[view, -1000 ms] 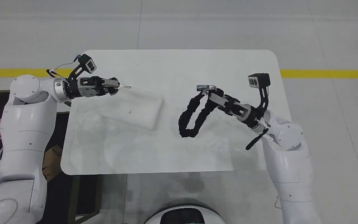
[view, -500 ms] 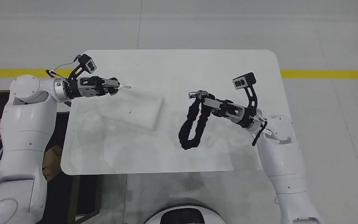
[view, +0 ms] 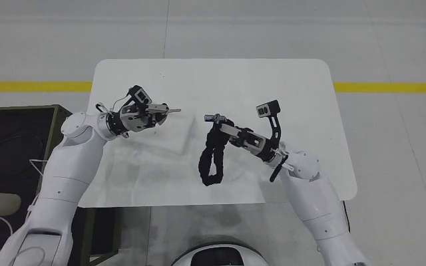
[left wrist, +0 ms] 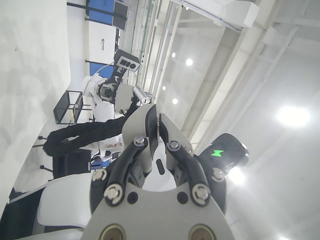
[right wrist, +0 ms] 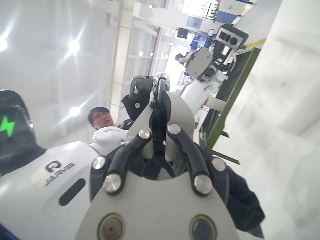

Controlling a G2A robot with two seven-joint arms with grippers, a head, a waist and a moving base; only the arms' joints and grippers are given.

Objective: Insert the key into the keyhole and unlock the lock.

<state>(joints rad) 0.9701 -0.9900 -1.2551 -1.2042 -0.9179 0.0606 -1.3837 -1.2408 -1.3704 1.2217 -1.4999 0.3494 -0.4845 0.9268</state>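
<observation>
My left pincer (view: 164, 110) clamps key (view: 173, 110), tip aimed at lock (view: 210, 156) | my right pincer (view: 224, 125) clamps lock, keyhole facing key.

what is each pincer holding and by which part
Left pincer: the key, pinched by its head, blade sticking out. Right pincer: the lock, gripped just behind its metal keyhole end.

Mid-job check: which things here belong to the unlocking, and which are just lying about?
Job: key, pinched in the left hand; lock, black-sleeved, held by the right hand; its keyhole end.
Lying about: translucent pad on the table.
</observation>
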